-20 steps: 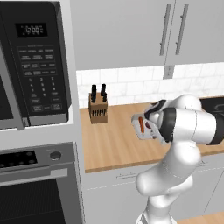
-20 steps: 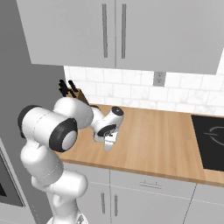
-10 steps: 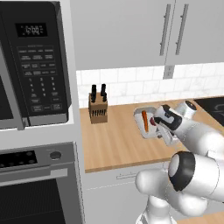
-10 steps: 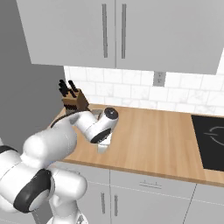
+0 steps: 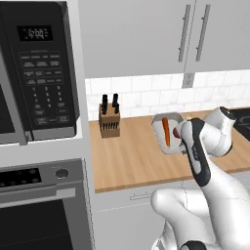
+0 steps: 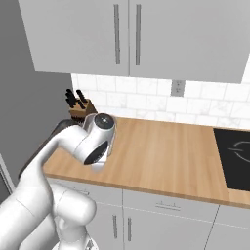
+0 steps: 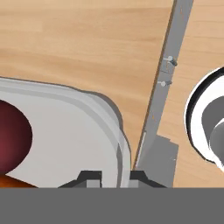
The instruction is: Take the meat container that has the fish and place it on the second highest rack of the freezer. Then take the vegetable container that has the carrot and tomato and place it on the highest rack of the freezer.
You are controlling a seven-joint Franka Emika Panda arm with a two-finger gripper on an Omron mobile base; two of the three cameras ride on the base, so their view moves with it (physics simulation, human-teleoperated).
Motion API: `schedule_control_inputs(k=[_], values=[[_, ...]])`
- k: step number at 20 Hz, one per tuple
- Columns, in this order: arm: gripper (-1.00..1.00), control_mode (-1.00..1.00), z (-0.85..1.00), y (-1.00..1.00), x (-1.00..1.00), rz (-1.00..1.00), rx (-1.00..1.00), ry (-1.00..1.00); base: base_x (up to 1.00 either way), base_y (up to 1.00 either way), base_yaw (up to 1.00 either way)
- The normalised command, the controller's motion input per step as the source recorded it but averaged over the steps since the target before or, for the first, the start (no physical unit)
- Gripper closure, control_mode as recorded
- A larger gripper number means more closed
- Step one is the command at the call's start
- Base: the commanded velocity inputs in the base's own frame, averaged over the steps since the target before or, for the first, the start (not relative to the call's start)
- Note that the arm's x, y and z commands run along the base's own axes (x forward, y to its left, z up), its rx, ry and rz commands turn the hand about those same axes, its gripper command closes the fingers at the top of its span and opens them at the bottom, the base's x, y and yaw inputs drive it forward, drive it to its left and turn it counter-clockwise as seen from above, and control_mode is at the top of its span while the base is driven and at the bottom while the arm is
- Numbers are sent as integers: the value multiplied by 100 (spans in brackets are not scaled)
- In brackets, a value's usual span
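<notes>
Jaws nearly closed, pinching the rounded rim of the light silver-grey shallow rectangular vegetable container [image 7: 65, 131] between the two small dark fingertips [image 7: 89, 178] of the gripper [image 7: 114, 177] on the white arm. Tray lifted clear of the wooden counter [image 5: 132, 156], roughly level in the left base view, with the slender orange carrot [image 5: 166, 132] lying lengthwise inside and the small round red tomato [image 7: 13, 133] resting beside it. Best carried by keeping the wrist level and turning slowly toward the freezer, since an edge pinch gives little hold against sliding contents. Beyond the tray, a wooden knife block with black handles [image 5: 109, 118] near the white tiled wall, well apart from the hand.
</notes>
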Motion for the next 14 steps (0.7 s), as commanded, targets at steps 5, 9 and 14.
schedule_control_inputs(k=[5, 9, 14], values=[[100, -100, 65, 4, -73, 0, 0, 0, 0, 0, 0], [100, -100, 65, 0, -47, 0, 0, 0, 0, 0, 0], [100, -100, 8, 0, -21, -4, 0, 0, 0, 0, 0]])
